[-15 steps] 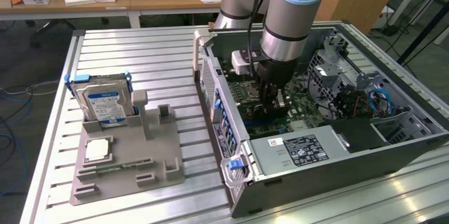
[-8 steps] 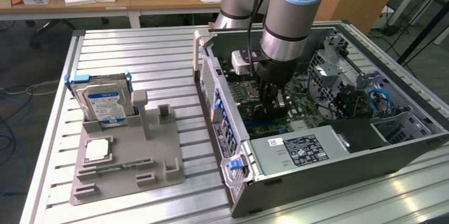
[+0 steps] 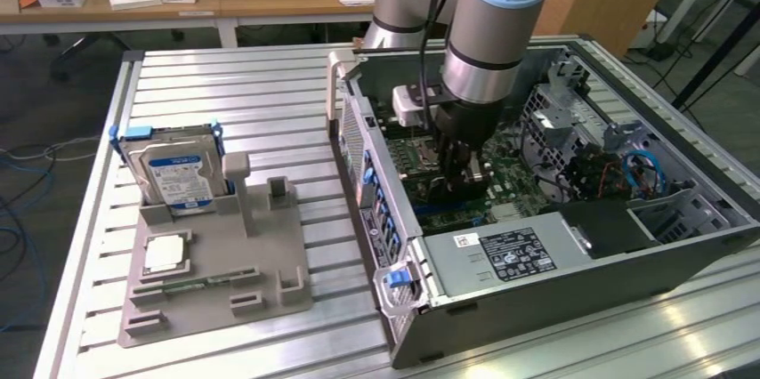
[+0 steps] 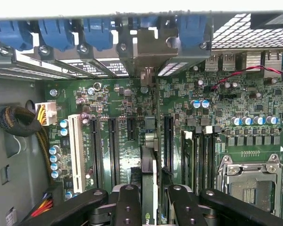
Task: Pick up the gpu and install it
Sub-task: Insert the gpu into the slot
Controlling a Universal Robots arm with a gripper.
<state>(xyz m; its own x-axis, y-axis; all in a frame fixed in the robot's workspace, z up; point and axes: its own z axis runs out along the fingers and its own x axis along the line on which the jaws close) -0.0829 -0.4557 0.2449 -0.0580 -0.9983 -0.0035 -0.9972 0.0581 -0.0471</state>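
Note:
My gripper reaches down inside the open computer case, over the green motherboard. It is shut on the gpu, which I see edge-on as a thin dark card between the two black fingers. The card stands on edge over the motherboard, in line with the black expansion slots. Its grey metal end bracket sits up against the case's rear slot openings, between the blue latches. I cannot tell whether the card's edge is down in a slot.
A grey holder tray lies at the exterior view's left with the silver blue-labelled hard drive upright, a processor chip and a narrow green memory stick. The power supply and cables crowd the case. A processor socket lies beside the slots.

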